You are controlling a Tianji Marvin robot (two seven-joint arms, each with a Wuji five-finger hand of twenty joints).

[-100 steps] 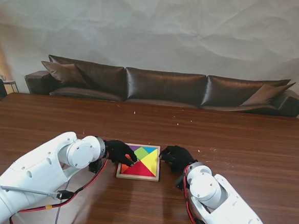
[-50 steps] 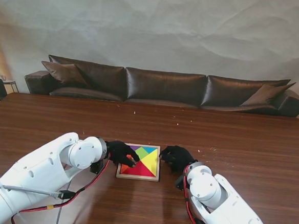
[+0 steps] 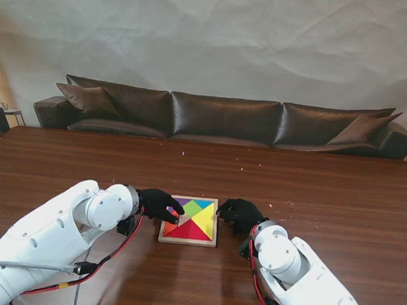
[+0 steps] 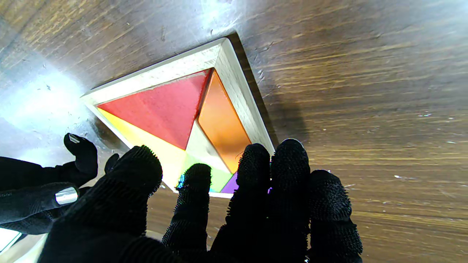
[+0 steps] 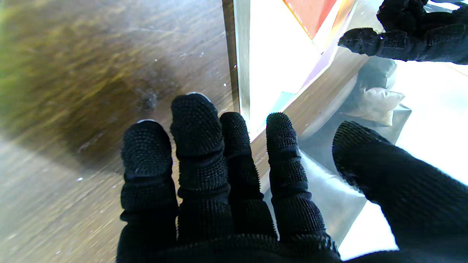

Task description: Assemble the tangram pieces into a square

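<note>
Landmark: wooden tray (image 3: 187, 241), square, lying flat on the tabletop (image 3: 326, 196); all positions are given relative to it.
Near rim of tray: bare wood, no robot hand on it; the tabletop nearer to me shows nothing but the two arms.
Left robot hand (image 3: 160, 204): at the left rim of the tray, fingertips reaching over the rim onto the pieces at the far-left part. Fingers loosely spread, curled downward, gripping nothing that can be seen; whether the tips touch a piece cannot be told.
Right robot hand (image 3: 239, 214): just beside the right rim of the tray, on the tabletop side. Fingers held side by side, thumb apart, holding nothing; contact with the rim cannot be confirmed.
Tangram pieces (image 3: 192, 219): all visible pieces lie inside the tray. The red triangle (image 4: 161, 107) fills the near part, the orange parallelogram (image 4: 221, 126) lies along the left rim, the yellow triangle (image 3: 207, 222) along the right rim, with green, blue and purple pieces toward the far rim.
Gaps: the left wrist view shows a pale wedge between the red triangle and orange parallelogram; it may be bare tray floor or glare.
Progress (judgement): the square looks essentially assembled. No loose piece is seen outside the tray.
Remaining (judgement): seating the far-left pieces flush, closing any gap, then clearing both robot hands.
Far of tray: open tabletop, then a dark sofa (image 3: 223, 117) against the wall.
</note>
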